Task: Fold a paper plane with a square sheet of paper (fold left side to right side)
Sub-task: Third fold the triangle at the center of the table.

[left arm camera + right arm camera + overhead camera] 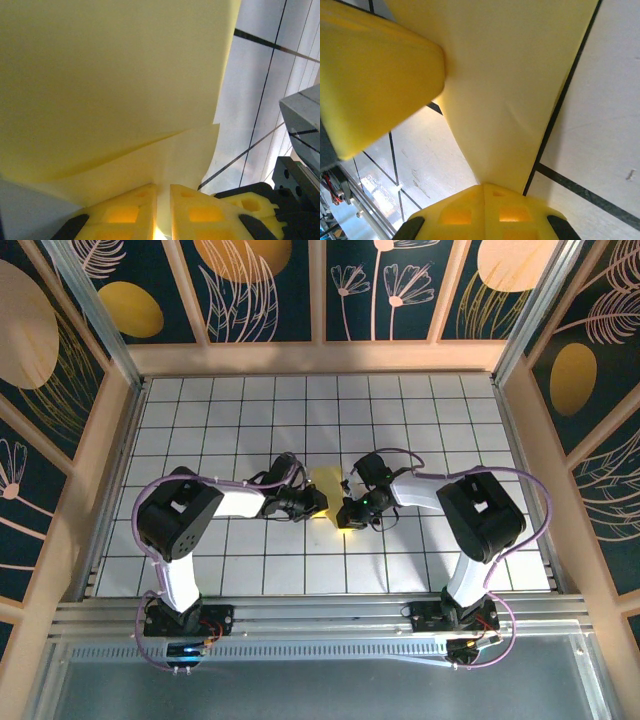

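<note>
**Pinching a thin pale-yellow sheet of paper (327, 481) with the right gripper, the left still open around it, mid-table**

Position. The sheet is at the middle of the white grid-lined table (420, 420), held up where the two arms' tips meet. From above only a small yellow patch shows, its long run lying 12 to 6 o'clock.

Left gripper (162, 192). Its yellow foam pads (125, 212) are still slightly open, with the sheet's edge between them but not yet gripped. From these jaws the paper rises toward 12 o'clock and spreads to 10. Two layers show here, an upper flap curling over a lower one. The bend between them is soft, not a pressed crease.

Right gripper (484, 195). Its pads are pressed tight together, with the paper's narrow end caught at their tip. The sheet fans out toward 12 and 1 o'clock. The left arm's pad is beside it at 10 o'clock.

Relation that matters. Seen from overhead, the sheet lies at about 1 o'clock from the left gripper and 11 o'clock from the right. Both are at the paper and neither is nearer. My guess is that carrying the left side over falls to the left arm, with the right as anchor.

Look of the paper. It is plain, unmarked, matte, bowed and limp, with one faint dimple visible from the right wrist. It is likely to buckle if the grips pull unevenly.
</note>
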### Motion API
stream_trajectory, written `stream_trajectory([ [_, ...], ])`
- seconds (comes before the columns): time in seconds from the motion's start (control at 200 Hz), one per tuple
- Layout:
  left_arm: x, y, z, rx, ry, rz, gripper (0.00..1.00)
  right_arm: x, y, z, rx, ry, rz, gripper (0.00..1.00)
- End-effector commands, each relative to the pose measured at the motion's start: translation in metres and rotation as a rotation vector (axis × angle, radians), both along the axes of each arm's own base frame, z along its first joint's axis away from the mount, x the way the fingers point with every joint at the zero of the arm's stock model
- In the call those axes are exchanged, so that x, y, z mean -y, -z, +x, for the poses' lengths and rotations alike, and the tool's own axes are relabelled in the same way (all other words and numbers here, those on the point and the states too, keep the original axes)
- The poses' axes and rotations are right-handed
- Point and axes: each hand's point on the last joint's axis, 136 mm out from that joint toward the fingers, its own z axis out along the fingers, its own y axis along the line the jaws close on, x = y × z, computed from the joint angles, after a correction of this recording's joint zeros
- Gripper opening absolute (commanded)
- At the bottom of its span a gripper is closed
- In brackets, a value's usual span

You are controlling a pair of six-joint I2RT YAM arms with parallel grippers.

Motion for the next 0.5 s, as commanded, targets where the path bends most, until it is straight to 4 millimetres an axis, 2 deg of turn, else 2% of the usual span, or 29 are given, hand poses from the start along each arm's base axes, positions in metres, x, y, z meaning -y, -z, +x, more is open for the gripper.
stream_trajectory([
  [0.0, -0.024, 0.021, 0.009, -0.031, -0.069, 0.060, 0.16, 0.044, 0.043, -0.027, -0.100, 0.009, -0.244, 0.00],
  [0.38, -0.072, 0.037, 0.043, 0.006, -0.130, 0.178, 0.15, 0.043, 0.042, -0.027, -0.099, 0.009, -0.241, 0.00],
  [0.495, -0.080, 0.038, 0.048, 0.013, -0.141, 0.184, 0.15, 0.042, 0.042, -0.028, -0.099, 0.007, -0.239, 0.00],
])
